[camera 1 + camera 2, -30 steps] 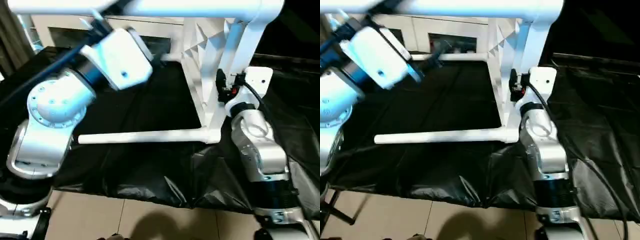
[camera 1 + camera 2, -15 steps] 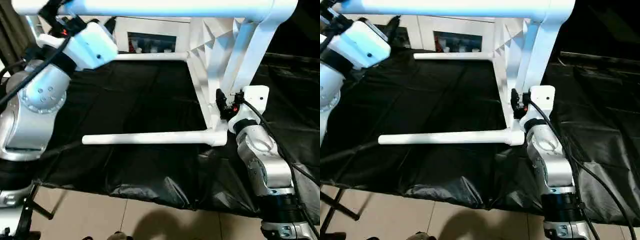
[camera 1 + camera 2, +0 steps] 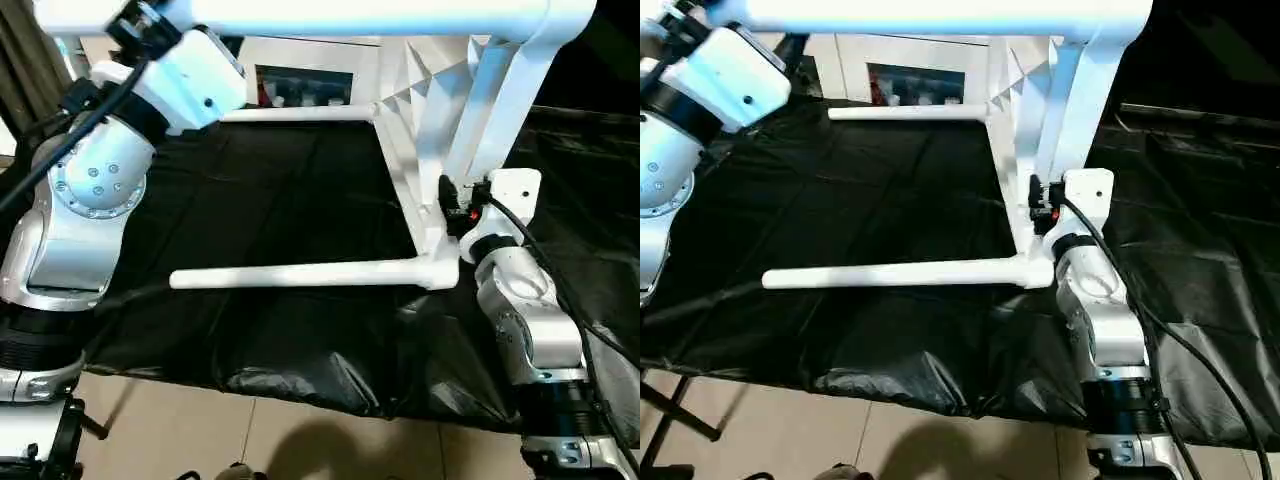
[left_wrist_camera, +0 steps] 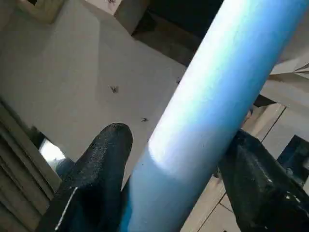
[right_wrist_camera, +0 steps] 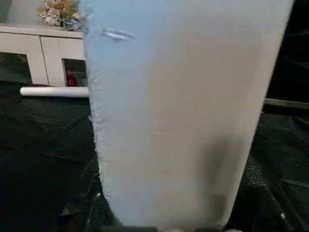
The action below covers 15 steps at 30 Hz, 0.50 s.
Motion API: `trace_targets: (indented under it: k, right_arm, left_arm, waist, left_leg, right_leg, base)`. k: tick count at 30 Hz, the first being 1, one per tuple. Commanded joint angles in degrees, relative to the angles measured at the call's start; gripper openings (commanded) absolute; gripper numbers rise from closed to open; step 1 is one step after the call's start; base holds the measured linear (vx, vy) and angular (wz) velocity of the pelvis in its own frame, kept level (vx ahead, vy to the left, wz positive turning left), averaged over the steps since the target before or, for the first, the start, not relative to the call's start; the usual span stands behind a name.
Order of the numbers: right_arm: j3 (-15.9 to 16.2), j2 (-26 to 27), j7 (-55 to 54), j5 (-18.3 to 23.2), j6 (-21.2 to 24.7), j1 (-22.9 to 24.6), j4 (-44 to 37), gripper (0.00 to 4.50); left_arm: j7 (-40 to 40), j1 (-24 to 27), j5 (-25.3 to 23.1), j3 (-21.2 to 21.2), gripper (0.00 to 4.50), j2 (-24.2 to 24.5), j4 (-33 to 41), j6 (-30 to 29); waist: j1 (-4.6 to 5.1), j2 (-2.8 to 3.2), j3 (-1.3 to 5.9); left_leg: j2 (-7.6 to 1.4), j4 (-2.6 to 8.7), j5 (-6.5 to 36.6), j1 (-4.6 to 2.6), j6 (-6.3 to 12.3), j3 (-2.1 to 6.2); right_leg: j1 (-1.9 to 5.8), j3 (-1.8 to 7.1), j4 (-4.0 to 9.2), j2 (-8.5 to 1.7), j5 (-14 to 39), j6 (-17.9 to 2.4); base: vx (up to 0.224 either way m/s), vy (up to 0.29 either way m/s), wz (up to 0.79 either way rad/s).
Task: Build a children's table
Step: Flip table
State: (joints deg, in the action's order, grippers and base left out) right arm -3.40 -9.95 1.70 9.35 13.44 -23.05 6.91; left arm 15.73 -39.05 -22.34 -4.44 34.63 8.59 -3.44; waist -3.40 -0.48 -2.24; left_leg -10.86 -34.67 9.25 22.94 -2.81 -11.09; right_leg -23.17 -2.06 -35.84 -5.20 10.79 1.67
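The children's table stands on its side on black sheeting, its white tabletop (image 3: 420,140) upright with the ribbed underside facing my left. One white leg (image 3: 380,15) runs across the top of the view. A second leg (image 3: 300,275) sticks out low at the front, and a third (image 3: 300,113) low at the back. My left gripper (image 4: 178,140) straddles the top leg near its free end. One black finger (image 4: 104,169) stands slightly off the tube and the other touches it. My right gripper (image 3: 452,205) rests against the tabletop's lower rim.
Black sheeting (image 3: 280,200) covers the work surface and hangs over its front edge above a tiled floor (image 3: 300,440). A white glass-door cabinet (image 3: 300,75) stands behind. My silver left forearm (image 3: 90,200) crosses the left side of the view.
My left arm has swung from the middle of the view out to the upper left, by the top leg's free end. The table stays put, the right arm has moved down a little, and the camera has shifted a little.
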Motion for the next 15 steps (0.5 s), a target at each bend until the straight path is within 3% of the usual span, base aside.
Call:
trace_targets:
  k: [1,5,6,8,9,11,13,15]
  right_arm:
    - [0.2,-0.5,1.6,0.2,-1.4,-1.6,-0.7,1.7]
    - [-0.9,-3.6,3.4,-0.6,-2.7,-3.8,-0.3,1.7]
    - [-1.0,-3.8,3.6,-0.6,-2.8,-3.9,-0.3,1.7]
    - [-1.8,-6.2,4.8,-1.2,-3.5,-5.5,0.3,1.69]
    - [-3.5,-9.2,6.3,-0.8,-3.9,-7.9,1.2,1.69]
    - [-5.8,-13.8,9.1,0.2,-4.1,-11.4,2.7,1.69]
    - [-6.1,-15.6,10.9,0.4,-4.2,-12.6,3.2,1.69]
    - [-6.7,-18.9,14.0,0.9,-4.3,-15.1,4.2,1.68]
  left_arm:
    - [2.1,0.5,1.9,-1.9,2.73,-1.8,-0.6,-1.0]
    - [1.5,0.6,2.6,-0.9,2.6,-2.7,-1.2,-2.0]
    - [1.5,0.6,2.7,-0.8,2.59,-2.8,-1.3,-2.0]
    - [0.9,0.5,3.7,0.6,2.55,-3.5,-1.8,-3.2]
    - [0.2,0.1,4.7,2.1,2.52,-4.0,-2.5,-4.0]
    - [-0.3,-0.2,5.7,3.7,2.51,-4.4,-3.3,-4.9]
    - [-0.9,-0.3,7.0,5.1,2.5,-5.4,-3.4,-5.8]
    - [-1.9,-0.4,9.2,7.6,2.46,-7.3,-3.5,-7.5]
  waist:
    - [-0.01,0.97,3.35]
    - [-0.02,1.05,3.34]
    - [-0.09,0.81,3.4]
    - [-0.15,0.72,3.37]
    - [-0.27,0.96,3.36]
    - [-0.33,0.73,3.52]
    - [-0.34,0.81,3.23]
    - [-0.42,0.87,3.21]
  left_leg:
    - [-1.4,4.75,21.1,-2.02,-4.98,1.4]
    - [-1.38,4.72,21.3,-2.04,-4.85,1.37]
    - [-1.36,4.59,21.0,-2.09,-4.58,1.32]
    - [-1.25,4.38,19.0,-1.75,-3.49,1.1]
    - [-1.19,4.21,17.0,-1.55,-2.54,0.95]
    - [-1.03,3.92,14.6,-1.25,-1.43,0.9]
    - [-0.88,3.63,13.6,-0.84,0.28,0.65]
    - [-0.81,3.44,13.5,-0.99,0.66,0.58]
  right_leg:
    - [1.09,1.48,4.31,-1.68,12.9,-7.7]
    - [1.12,1.47,4.34,-1.64,12.9,-7.8]
    - [1.26,1.42,4.34,-1.68,13.0,-8.0]
    - [1.5,1.5,4.3,-1.82,12.1,-8.5]
    - [1.58,1.59,4.29,-1.92,11.4,-8.7]
    - [2.11,1.43,4.09,-1.93,11.1,-9.2]
    - [2.06,1.55,4.45,-2.16,13.3,-9.4]
    - [1.91,1.5,4.62,-2.12,15.2,-9.3]
  base:
    - [0.0,0.0,0.0]
    - [0.0,0.0,0.0]
    - [0.0,0.0,0.0]
    - [0.0,0.0,0.0]
    - [0.0,0.0,0.0]
    - [0.0,0.0,0.0]
    - [0.0,0.0,0.0]
    - [0.0,0.0,0.0]
